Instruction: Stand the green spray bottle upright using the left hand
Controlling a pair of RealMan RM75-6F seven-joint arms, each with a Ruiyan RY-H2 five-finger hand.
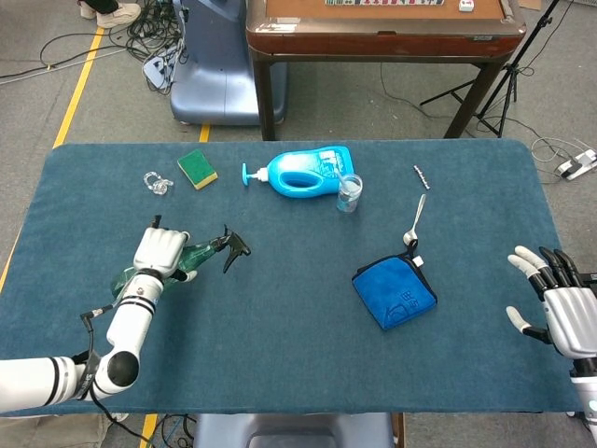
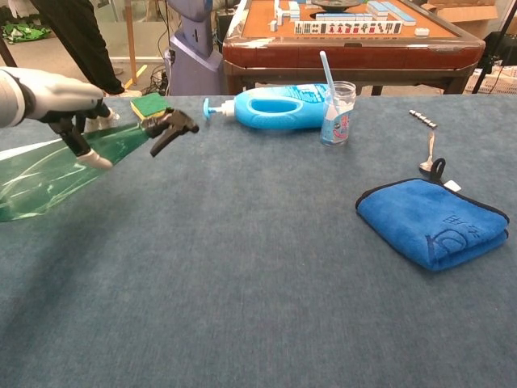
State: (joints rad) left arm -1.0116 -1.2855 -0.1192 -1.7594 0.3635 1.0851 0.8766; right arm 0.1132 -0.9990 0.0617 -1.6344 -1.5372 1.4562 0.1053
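My left hand [image 1: 160,250] [image 2: 56,101] grips the green spray bottle [image 1: 198,254] [image 2: 48,172] around its upper body, near the neck. The bottle is clear green with a black trigger head [image 1: 232,249] [image 2: 167,128]. It is tilted, head end raised and pointing right, base low toward my left. In the chest view its base runs off the left edge. My right hand [image 1: 560,297] hovers at the table's right edge, fingers spread, holding nothing; it does not show in the chest view.
A blue detergent bottle [image 1: 303,172] [image 2: 275,107] lies on its side at the back, next to a small jar [image 1: 349,193] [image 2: 338,112]. A green sponge [image 1: 197,168], a clear clip [image 1: 157,182], a spoon [image 1: 415,222] and a folded blue cloth [image 1: 394,290] [image 2: 436,220] lie around.
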